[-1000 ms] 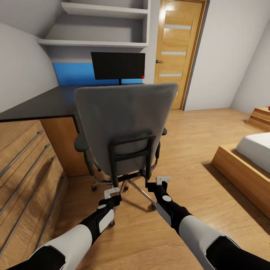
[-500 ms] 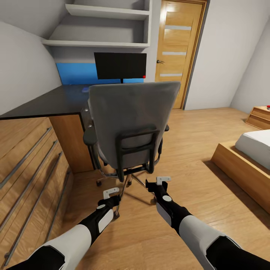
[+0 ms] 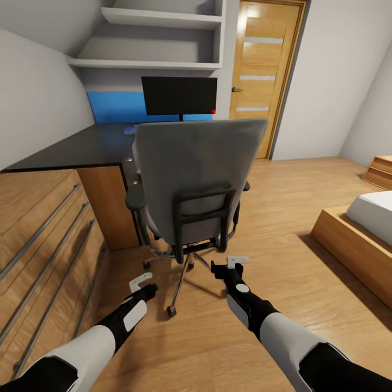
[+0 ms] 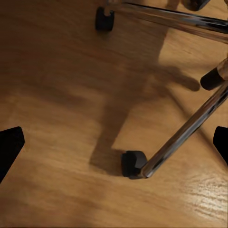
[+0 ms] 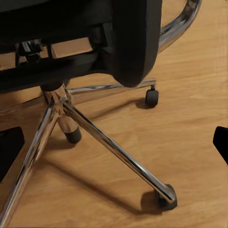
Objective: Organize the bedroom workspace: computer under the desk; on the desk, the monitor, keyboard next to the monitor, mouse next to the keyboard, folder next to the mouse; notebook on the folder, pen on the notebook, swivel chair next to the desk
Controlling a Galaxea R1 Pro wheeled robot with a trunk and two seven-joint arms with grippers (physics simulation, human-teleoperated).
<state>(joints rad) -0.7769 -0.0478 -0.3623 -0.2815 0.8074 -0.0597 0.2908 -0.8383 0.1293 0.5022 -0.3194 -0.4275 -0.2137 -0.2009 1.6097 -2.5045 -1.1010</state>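
The swivel chair stands at the centre of the head view, its grey backrest turned toward the camera and its seat pushed up against the desk. The desk, with a dark top, lies at 10 o'clock from the chair. The monitor stands upright on the desk at 12 o'clock, behind the backrest; a red dot shows at its lower right corner. A small blue item lies on the desk at the chair's upper left edge; its identity cannot be told.

The left gripper hangs low over the wooden floor at 7 o'clock from the chair base, jaws spread apart and empty. In the left wrist view, a chrome base leg and its black caster lie between the dark fingertips.

The right gripper hangs at 5 o'clock from the chair base, jaws likewise apart, holding nothing. In the right wrist view, the chrome star base and casters appear close ahead.

A wooden door stands at 1 o'clock. A bed platform sits at 3 o'clock.
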